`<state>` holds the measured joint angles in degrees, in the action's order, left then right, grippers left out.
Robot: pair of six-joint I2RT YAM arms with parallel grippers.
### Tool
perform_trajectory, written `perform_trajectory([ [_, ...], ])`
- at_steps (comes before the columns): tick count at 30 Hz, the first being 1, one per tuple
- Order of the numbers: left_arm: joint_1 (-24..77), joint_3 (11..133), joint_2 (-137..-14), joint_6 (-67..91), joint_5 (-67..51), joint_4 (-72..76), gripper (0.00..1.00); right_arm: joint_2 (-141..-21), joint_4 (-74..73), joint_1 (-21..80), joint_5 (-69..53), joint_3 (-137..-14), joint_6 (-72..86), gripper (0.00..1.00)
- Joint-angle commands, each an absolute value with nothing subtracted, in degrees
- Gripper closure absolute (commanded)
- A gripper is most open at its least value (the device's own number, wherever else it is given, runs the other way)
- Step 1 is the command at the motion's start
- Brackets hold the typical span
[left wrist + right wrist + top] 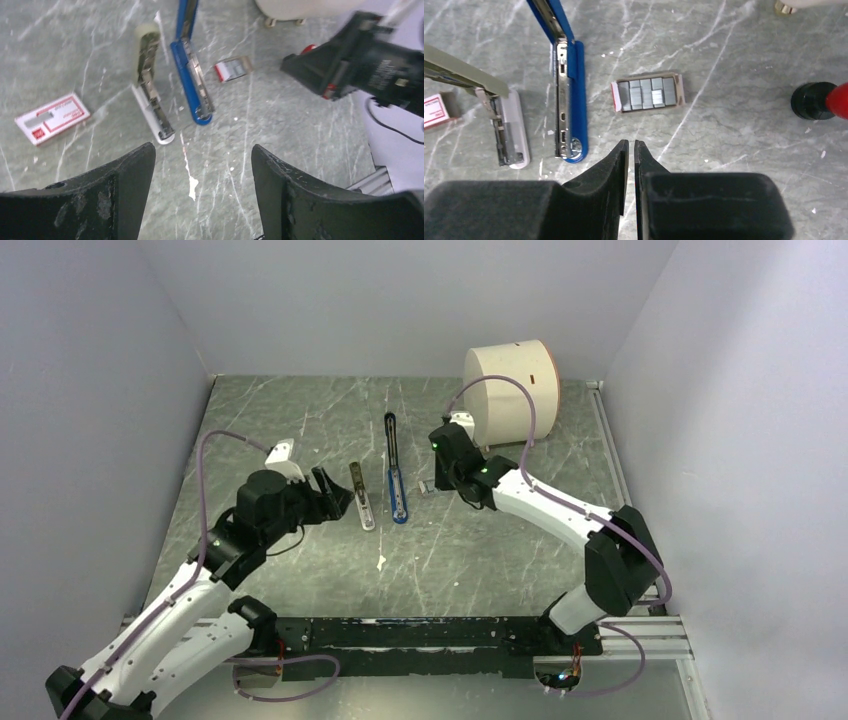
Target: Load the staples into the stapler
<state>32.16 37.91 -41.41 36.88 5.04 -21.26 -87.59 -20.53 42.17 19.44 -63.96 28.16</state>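
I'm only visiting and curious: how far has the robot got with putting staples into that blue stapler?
Done: the stapler lies swung open, metal channel exposed. In hand: nothing; the right gripper is shut and empty near the open box of staples, the left gripper open and empty. Left: lift a strip out, lay it in the channel, close the stapler.

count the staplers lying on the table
2. The blue stapler lies opened near the centre. A white and grey stapler lies opened just left of it in the top view. None looks hidden.
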Motion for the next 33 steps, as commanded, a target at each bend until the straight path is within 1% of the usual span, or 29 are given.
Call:
perform_trajectory([
  [1,32.01,42.47,-38.69,28.54,-0.66,-20.05,0.26,-88.41,-23.29,41.02,17.93,-63.48,27.43,0.87],
  [2,31.99,43.05,-37.89,28.2,-0.19,-20.75,0.26,-88.8,-23.57,40.96,17.81,-63.66,27.36,0.85],
  [5,31.97,44.57,-36.12,27.89,3.49,-24.05,0.25,-90.09,-24.26,40.91,18.17,-63.66,27.29,0.69],
  [6,31.97,45.17,-35.74,28.1,4.91,-25.64,0.25,-91.04,-24.53,40.87,18.38,-63.61,27.21,0.66],
  [8,31.95,46.18,-35.33,28.14,7.07,-28.5,0.24,-92.96,-26.36,40.9,18.97,-64.46,27.6,0.63],
  [10,31.97,46.53,-35.09,27.83,8.03,-30.58,0.24,-94.31,-25.09,40.87,17.79,-64.27,26.86,0.62],
  [12,31.98,46.42,-35.2,27.51,7.96,-31.08,0.24,-96.35,-24.04,40.87,17.02,-64.52,26.19,0.62],
  [15,31.99,45.92,-35.16,27.65,6.92,-30.89,0.25,-99.42,-24.34,40.83,14.67,-67.12,26.1,0.69],
  [18,31.96,44.45,-34.25,28.18,6.17,-29.8,0.25,-100.38,-22.94,40.87,15.31,-67.25,27.8,0.71],
  [21,31.99,42.2,-33.07,28.65,6.08,-28.12,0.25,-101.69,-22.3,40.85,15.91,-68.04,27.73,0.67],
  [22,31.94,41.76,-32.85,28.87,6.08,-27.9,0.25,-102.39,-22.43,40.87,16.17,-68.55,27.76,0.64],
  [24,31.95,41.81,-32.78,28.85,5.63,-27.97,0.25,-103.63,-23.44,40.82,17.79,-69.93,28.19,0.6],
  [27,31.95,41.71,-33.71,28.11,5.57,-27.12,0.25,-104.75,-23.87,40.46,18.85,-70.98,28.44,0.59],
  [29,31.99,41.41,-34.71,27.54,5.81,-26.37,0.26,-105.66,-24.33,40.09,18.23,-72.05,27.99,0.62],
  [33,31.99,42.12,-37.17,28.35,7.99,-26.62,0.25,-106.73,-25.12,39.73,17.87,-74.05,26.53,0.72],
])
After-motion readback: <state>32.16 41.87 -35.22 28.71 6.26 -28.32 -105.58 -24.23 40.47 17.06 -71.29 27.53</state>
